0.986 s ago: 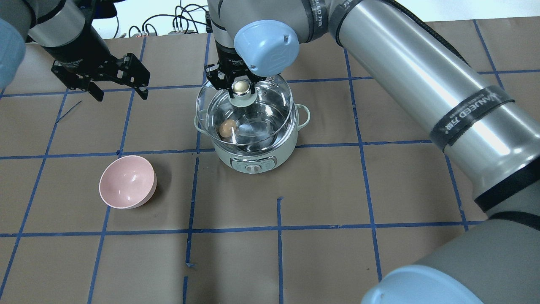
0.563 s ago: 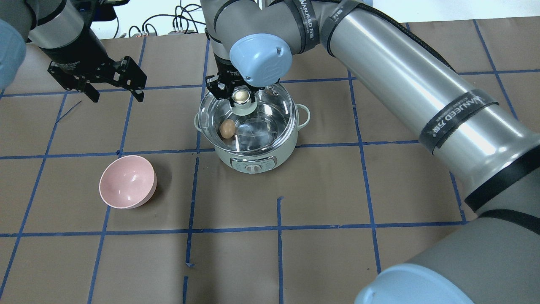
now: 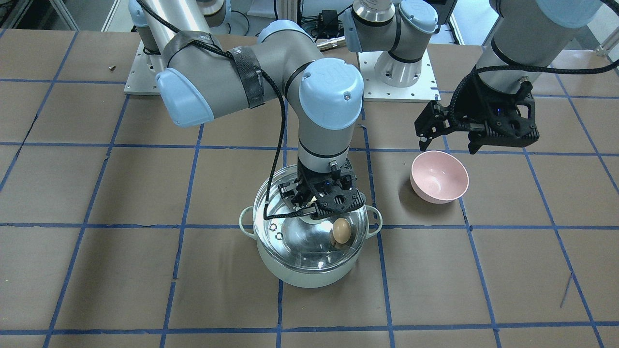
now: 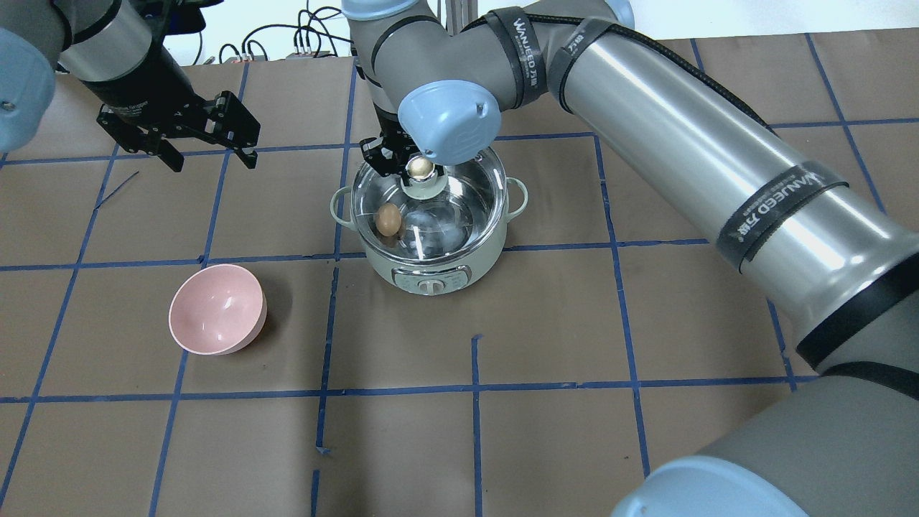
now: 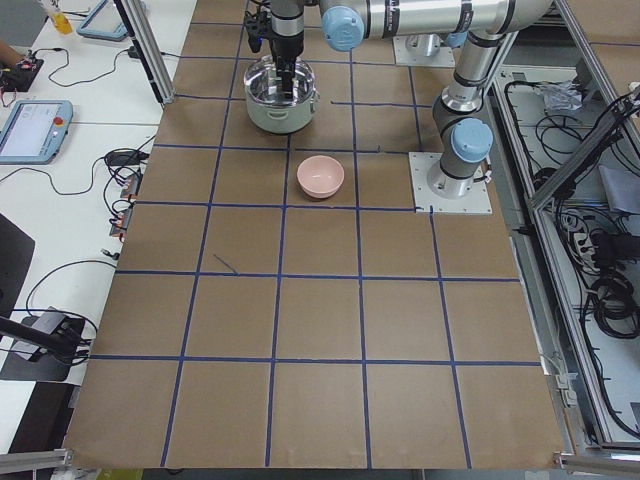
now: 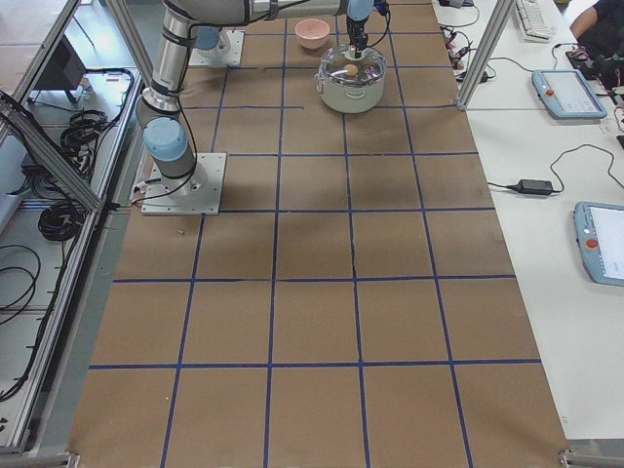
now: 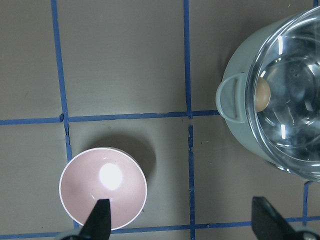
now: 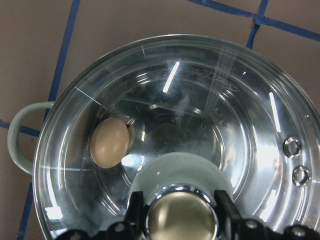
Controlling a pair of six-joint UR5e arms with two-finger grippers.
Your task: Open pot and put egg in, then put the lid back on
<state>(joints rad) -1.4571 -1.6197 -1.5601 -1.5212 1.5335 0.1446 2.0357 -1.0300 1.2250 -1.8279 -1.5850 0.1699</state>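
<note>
The mint-green pot (image 4: pixel 431 271) stands mid-table, also in the front view (image 3: pixel 309 273). The light-brown egg (image 4: pixel 388 220) lies inside it on the steel bottom, seen through the glass (image 3: pixel 341 230) (image 8: pixel 109 142). The clear glass lid (image 4: pixel 467 208) sits level over the pot's mouth (image 3: pixel 285 232). My right gripper (image 4: pixel 419 169) is shut on the lid's beige knob (image 8: pixel 181 216), directly above the pot (image 3: pixel 314 212). My left gripper (image 4: pixel 213 161) is open and empty, hovering to the left of the pot, above the pink bowl in the front view (image 3: pixel 449 145).
An empty pink bowl (image 4: pixel 215 309) stands on the brown paper to the front left of the pot (image 7: pixel 102 187). Blue tape lines grid the table. My right arm's long links reach across the right half of the table.
My right gripper has lowered the lid from a tilted hold above the pot down onto its rim. The left gripper has shifted slightly right. The egg stayed put.
</note>
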